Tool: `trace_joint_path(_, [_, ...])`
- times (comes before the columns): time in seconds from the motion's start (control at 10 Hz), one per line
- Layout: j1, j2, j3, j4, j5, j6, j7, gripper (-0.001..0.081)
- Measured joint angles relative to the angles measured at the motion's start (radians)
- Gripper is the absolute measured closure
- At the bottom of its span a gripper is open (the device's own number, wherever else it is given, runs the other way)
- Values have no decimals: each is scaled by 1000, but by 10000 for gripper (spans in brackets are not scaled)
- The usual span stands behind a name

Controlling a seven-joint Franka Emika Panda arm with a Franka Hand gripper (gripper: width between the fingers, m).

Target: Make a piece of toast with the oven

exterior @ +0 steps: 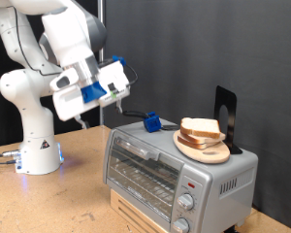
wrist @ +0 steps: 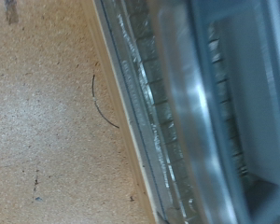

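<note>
Nearest the exterior camera, the toaster oven (exterior: 175,173) is seated on a light wooden base (exterior: 136,216), glass door shut, wire rack visible behind it and bare as far as can be seen. Two round knobs (exterior: 185,214) and a small red light (exterior: 192,183) are placed on the front panel at the exterior view's right; no brand or lettering can be read on it.

On the oven's top, a round wooden plate (exterior: 215,153) is parked with three bread slices (exterior: 201,128) stacked on it — likely staged there within reach, not yet loaded. A small blue block (exterior: 152,122) and a black upright stand (exterior: 225,111) are set further back on the oven's top.

Above the oven's far corner, at the exterior view's left, the gripper (exterior: 80,119) is hung over the particle-board table (exterior: 78,175), nothing seen held; fingers fully open. In the wrist view the oven's door with its handle, the wire rack, the wooden base and the table (wrist: 47,112) are shown, fingers out of frame. A logo on the arm's base (exterior: 39,150) is too small to read.
</note>
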Motion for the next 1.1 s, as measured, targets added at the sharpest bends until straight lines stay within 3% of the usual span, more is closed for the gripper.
trace_joint_path(0.4, [39, 92, 2, 1, 62, 95, -9, 1])
trace_joint_path(1.1, [44, 105, 1, -36, 64, 120, -23, 1])
